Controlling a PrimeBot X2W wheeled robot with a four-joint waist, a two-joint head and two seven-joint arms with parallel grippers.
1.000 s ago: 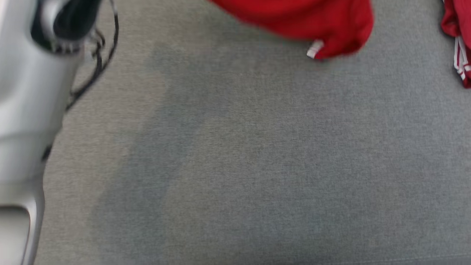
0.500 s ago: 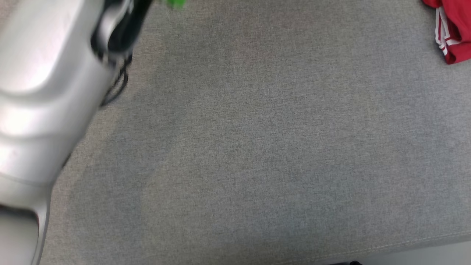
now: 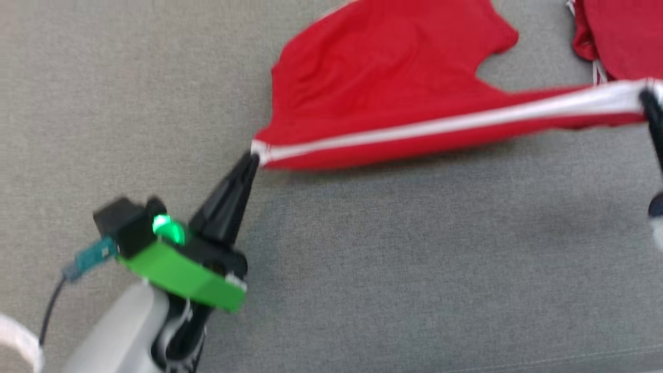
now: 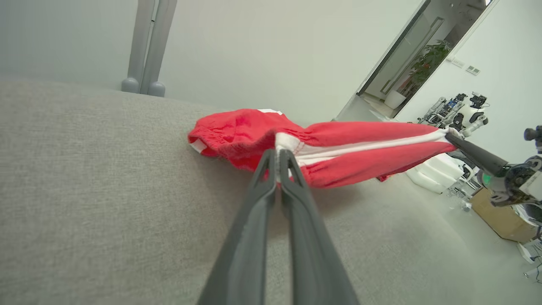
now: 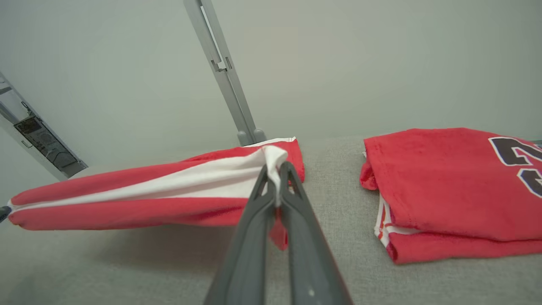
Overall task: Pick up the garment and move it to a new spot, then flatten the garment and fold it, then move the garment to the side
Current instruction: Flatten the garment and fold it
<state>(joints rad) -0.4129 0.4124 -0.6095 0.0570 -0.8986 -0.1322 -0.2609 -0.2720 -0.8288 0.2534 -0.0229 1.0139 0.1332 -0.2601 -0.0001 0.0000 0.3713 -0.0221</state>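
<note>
- Left gripper [image 3: 253,156]: I see its two dark fingers pressed together, pinching one end of the white-striped edge of the garment [image 3: 373,88]
- Right gripper [image 3: 646,101]: its fingers are likewise clamped together on the opposite end of that edge, at the right border of the head view
- Garment: red with a white stripe; the striped edge runs taut between my two grippers, raised off the grey fabric surface [image 3: 414,259] with a shadow beneath it; the rest of the cloth trails away from me onto that surface
- Folded red jersey [image 5: 457,186]: lies on the same surface, just beside the right gripper's end of the garment; the right wrist view shows a strip of grey between the two
</note>
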